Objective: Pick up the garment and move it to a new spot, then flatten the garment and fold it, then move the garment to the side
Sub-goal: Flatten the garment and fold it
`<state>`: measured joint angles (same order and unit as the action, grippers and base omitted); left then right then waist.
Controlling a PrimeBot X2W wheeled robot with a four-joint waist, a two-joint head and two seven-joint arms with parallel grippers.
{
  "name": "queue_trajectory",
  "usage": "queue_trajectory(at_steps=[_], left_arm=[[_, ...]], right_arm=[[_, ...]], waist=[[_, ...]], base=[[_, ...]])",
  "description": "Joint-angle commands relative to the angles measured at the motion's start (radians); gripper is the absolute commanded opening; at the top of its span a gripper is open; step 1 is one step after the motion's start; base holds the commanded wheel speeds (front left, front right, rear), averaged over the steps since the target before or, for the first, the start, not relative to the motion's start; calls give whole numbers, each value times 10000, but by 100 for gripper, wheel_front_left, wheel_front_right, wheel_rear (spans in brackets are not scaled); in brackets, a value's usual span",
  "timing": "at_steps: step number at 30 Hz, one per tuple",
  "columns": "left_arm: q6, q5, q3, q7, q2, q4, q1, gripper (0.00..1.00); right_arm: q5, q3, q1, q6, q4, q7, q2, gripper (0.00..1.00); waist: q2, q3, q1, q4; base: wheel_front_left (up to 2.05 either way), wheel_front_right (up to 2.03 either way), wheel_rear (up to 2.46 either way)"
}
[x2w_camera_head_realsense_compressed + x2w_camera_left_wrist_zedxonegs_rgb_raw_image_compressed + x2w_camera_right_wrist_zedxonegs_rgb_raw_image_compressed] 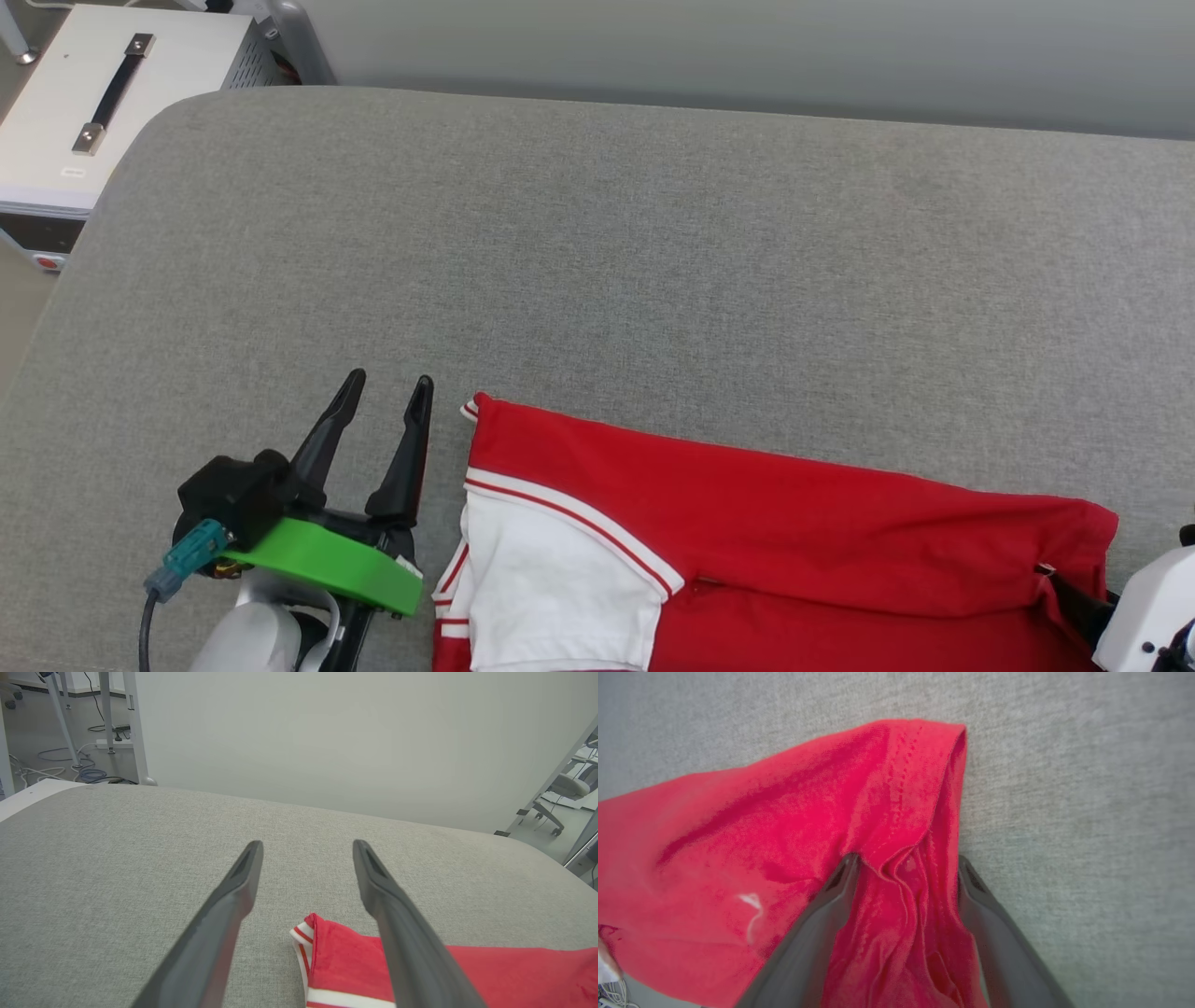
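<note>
Nearest me, at the bottom of the head view, the left gripper (388,381) sits lower left with its fingers spread and nothing between them. It is just beside the garment's left edge but not touching it. In the right wrist view, the right gripper (908,858) has its two fingers wide apart on either side of a bunched ridge of red cloth. They straddle the ridge and I don't read that as a pinch.

The garment (794,523) lies across the lower middle and lower right of the head view. It looks flat and doubled over, with a white sleeve (551,579) at its lower left and a bit of striped trim (471,408) at the top left corner. Its lower part runs out of frame.

I judge it light, limp and a little slick, so it will sag and slide if I grip a single layer. I'd take it at the stitched hem under the right fingers and at the trimmed corner by the left, where the cloth is thicker.

Beyond it, the grey upholstered surface (607,233) stretches nearly to the top of the frame. A white case (103,103) stands at the upper left, off the surface's edge, and a pale wall (747,47) runs behind.
</note>
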<state>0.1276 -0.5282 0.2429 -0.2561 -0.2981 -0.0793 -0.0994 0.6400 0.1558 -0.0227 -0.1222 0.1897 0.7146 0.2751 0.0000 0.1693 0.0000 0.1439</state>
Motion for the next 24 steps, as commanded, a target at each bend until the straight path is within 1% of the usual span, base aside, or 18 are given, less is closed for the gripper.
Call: queue_trajectory(at_steps=[1, 6, 7, 8, 9, 10, 11, 12, 14, 15, 18, 24], left_arm=[[28, -14, 1, -56, -37, 6, -80, 100], [29, -48, 40, -56, -61, -42, -59, 100], [29, -56, 47, -56, -68, -54, -48, 100], [29, -61, 51, -56, -73, -64, -37, 100], [29, -68, 54, -56, -79, -76, -20, 100], [29, -73, 56, -56, -84, -87, -7, 100], [30, -76, 62, -56, -87, -99, 10, 100], [30, -79, 69, -56, -89, -106, 22, 100], [30, -90, 80, -57, -99, -122, 58, 100], [30, -101, 85, -57, -118, -127, 100, 100], [30, -112, 110, -57, -151, -134, 131, 100], [30, -158, 127, -57, -208, -147, 213, 100]], right_arm=[[269, -681, -73, -85, 353, 99, -633, 100], [472, -1097, -78, -85, 424, -79, -648, 100], [512, -1159, -76, -85, 450, -138, -638, 87], [539, -1202, -75, -85, 474, -191, -628, 60], [553, -1238, -68, -85, 503, -287, -613, 38], [531, -1245, -53, -85, 533, -402, -596, 23], [493, -1255, -35, -85, 584, -548, -569, 4], [475, -1274, -25, -85, 629, -646, -545, 0], [460, -1331, -9, -85, 699, -884, -475, 0], [439, -1287, 14, -85, 784, -1193, -404, 0], [177, -1162, 97, -85, 871, -1693, -107, 0], [-96, -667, 163, -85, 988, -2163, 503, 0]], waist=[[0, -40, 0, -2], [0, -196, 0, -33], [0, -236, 0, -44], [0, -271, 0, -55], [0, -311, 0, -67], [0, -345, 0, -77], [0, -382, 0, -90], [0, -413, 0, -100], [0, -494, 0, -130], [0, -555, 0, -161], [0, -622, 0, -201], [0, -762, 0, -283]], base=[[0, 0, 0], [0, 0, 0], [0, 0, 0], [0, 0, 0], [0, 0, 0], [0, 0, 0], [0, 0, 0], [0, 0, 0], [0, 0, 0], [0, 0, 0], [0, 0, 0], [0, 0, 0]])
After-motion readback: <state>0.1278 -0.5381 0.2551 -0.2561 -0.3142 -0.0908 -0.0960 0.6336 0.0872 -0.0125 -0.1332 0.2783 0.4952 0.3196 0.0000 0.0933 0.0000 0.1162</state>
